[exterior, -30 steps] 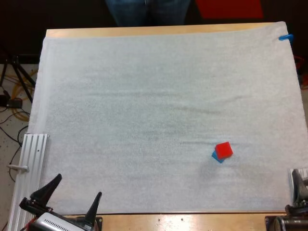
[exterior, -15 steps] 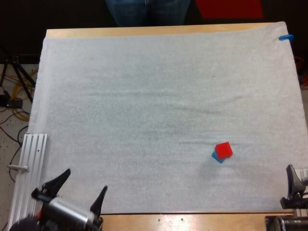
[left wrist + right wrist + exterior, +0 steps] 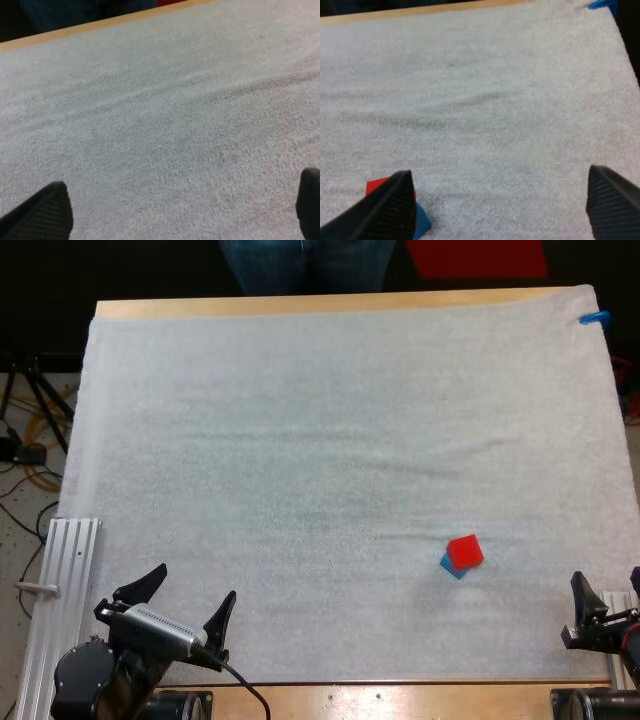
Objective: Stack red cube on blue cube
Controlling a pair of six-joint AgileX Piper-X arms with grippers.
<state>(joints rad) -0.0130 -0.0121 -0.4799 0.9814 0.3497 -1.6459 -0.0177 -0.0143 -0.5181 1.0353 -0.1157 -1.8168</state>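
High view: red cube (image 3: 464, 551) sits on blue cube (image 3: 451, 567) at 4 o'clock on the mat (image 3: 300, 420), twisted so a blue corner peeks out at 7 o'clock; stack judged done. Left gripper (image 3: 195, 585) at 8 o'clock, fingers spread, nothing held. Right gripper (image 3: 607, 585) at the mat's edge, 4 o'clock, with the cubes at its 10 o'clock, well apart. Left wrist view: bare mat between parted fingers (image 3: 42, 212). Right wrist view: fingers (image 3: 390, 205) wide apart and empty; red cube just beyond one of them, on the blue. Handling, judged: cubes small, rigid, probably light, faces smooth. Take red by two opposite side faces, square to its rotation, mid-height. Top cube is unaligned, so a nudge could slide it off.
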